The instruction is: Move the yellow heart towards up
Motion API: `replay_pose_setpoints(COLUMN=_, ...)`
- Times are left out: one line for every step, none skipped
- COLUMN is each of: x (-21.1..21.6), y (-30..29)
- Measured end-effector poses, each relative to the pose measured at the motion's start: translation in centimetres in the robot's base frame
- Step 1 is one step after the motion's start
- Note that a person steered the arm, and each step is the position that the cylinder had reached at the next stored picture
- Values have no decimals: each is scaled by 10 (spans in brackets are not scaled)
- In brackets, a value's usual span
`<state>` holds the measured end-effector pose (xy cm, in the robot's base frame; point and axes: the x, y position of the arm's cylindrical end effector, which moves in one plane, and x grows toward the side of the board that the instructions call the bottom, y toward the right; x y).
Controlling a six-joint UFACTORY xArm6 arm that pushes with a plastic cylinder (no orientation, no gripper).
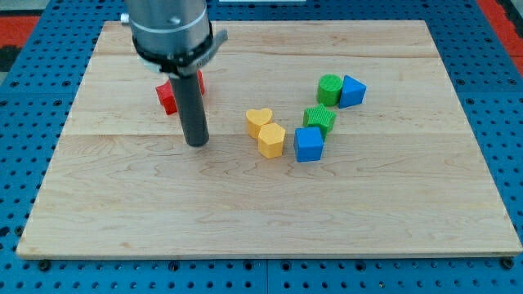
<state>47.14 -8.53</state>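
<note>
My tip [196, 142] rests on the table [122, 212], to the view's left of the yellow heart [258, 120] and apart from it, probably to go below it. There are no jaws.

pale wood-grain worktop [392, 212], dark grey tip [196, 144], red block [167, 96], yellow heart [258, 120], yellow block [271, 140], two green blocks [329, 88], two blue blocks [309, 144], blue pegboard [24, 155] showing around it

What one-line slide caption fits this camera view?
My tip rests left of the yellow heart, which touches a yellow block.
</note>
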Motion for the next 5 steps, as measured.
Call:
replay_pose_setpoints(x=19, y=39)
replay_pose_setpoints(x=21, y=53)
replay_pose_setpoints(x=-8, y=52)
replay_pose_setpoints(x=-32, y=45)
replay_pose_setpoints(x=11, y=46)
